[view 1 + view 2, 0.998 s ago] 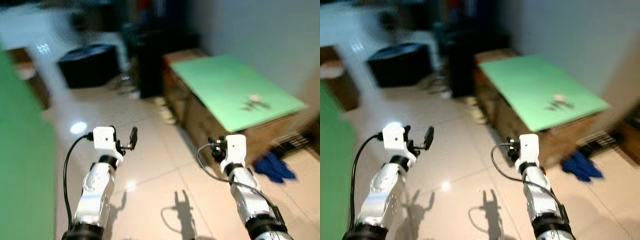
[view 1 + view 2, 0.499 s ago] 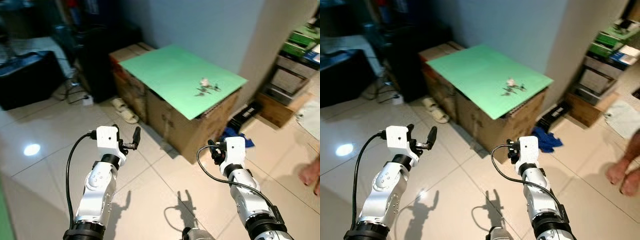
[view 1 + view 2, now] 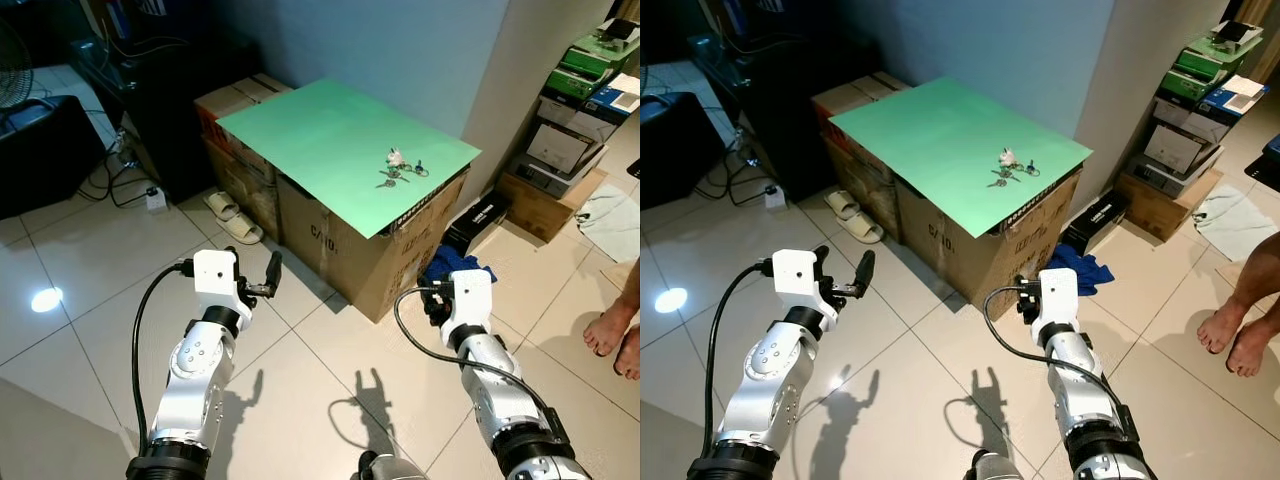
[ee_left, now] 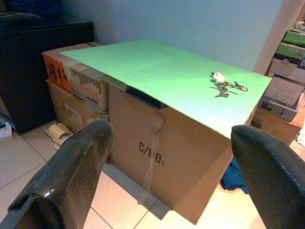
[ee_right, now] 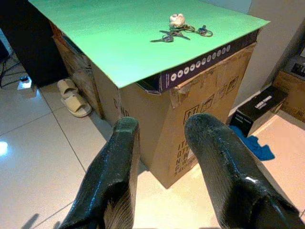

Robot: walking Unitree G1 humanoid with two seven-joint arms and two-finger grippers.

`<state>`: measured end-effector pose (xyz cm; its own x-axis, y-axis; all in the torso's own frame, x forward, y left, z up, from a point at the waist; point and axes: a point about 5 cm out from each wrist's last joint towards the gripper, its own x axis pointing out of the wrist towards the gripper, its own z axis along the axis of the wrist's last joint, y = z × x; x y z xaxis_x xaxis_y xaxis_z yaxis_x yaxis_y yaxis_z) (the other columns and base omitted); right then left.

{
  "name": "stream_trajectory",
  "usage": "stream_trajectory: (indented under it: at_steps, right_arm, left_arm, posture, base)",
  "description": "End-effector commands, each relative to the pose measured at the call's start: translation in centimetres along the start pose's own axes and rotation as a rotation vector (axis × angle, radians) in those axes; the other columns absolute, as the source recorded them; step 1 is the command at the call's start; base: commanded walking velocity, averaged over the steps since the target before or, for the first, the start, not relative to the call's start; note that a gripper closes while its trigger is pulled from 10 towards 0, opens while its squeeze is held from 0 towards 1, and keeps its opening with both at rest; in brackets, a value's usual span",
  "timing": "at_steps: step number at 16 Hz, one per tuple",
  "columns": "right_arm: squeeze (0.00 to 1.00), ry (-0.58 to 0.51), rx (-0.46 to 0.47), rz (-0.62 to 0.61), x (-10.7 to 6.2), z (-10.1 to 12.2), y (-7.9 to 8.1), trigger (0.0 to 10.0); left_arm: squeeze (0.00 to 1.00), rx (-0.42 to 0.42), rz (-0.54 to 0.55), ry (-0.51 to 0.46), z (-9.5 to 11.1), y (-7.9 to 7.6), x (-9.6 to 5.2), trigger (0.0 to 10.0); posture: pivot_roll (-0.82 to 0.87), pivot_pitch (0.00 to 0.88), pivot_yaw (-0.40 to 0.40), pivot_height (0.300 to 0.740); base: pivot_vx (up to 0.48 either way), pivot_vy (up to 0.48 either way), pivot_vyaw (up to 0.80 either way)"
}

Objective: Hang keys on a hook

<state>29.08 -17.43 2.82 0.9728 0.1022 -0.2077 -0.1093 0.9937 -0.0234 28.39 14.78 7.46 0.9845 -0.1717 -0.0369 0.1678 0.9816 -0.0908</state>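
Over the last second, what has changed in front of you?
The view has swung and sharpened, so the camera turned rather than the things: the keys on the green sheet over the cardboard boxes now sit more central, and a person's bare feet have come into view. Both arms stay raised, left gripper and right gripper holding nothing.

one bunch of keys [image 3: 401, 166] on one green sheet [image 3: 330, 140]; two sandals [image 3: 229, 217]; two bare feet [image 3: 615, 338]; one blue cloth [image 3: 452, 265]; two grippers, left gripper [image 3: 262, 280], right gripper [image 3: 432, 300].
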Motion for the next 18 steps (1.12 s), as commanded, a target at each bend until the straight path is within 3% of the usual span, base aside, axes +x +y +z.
stream_trajectory:
  at_steps: [1,12,18]
  right_arm:
    - [0.0,-0.002,-0.017,0.006,0.05,0.02,-0.02,10.0]
    - [0.0,-0.001,-0.012,0.007,0.04,-0.2,0.2,10.0]
    - [0.0,-0.001,-0.012,0.006,-0.14,-0.37,0.4,10.0]
  left_arm:
    - [0.0,0.003,0.004,0.004,-0.03,0.19,0.01,10.0]
    - [0.0,0.029,-0.023,0.005,-0.06,-0.06,-0.14,10.0]
    - [0.0,0.043,-0.028,0.018,0.05,-0.11,0.17,10.0]
  posture:
    - [-0.13,0.0,0.039,0.74]
    - [-0.13,0.0,0.047,0.74]
    - [-0.13,0.0,0.055,0.74]
  base:
    - [0.0,0.0,0.0]
    - [0.0,-0.478,0.0]
    - [0.0,-0.116,0.0]
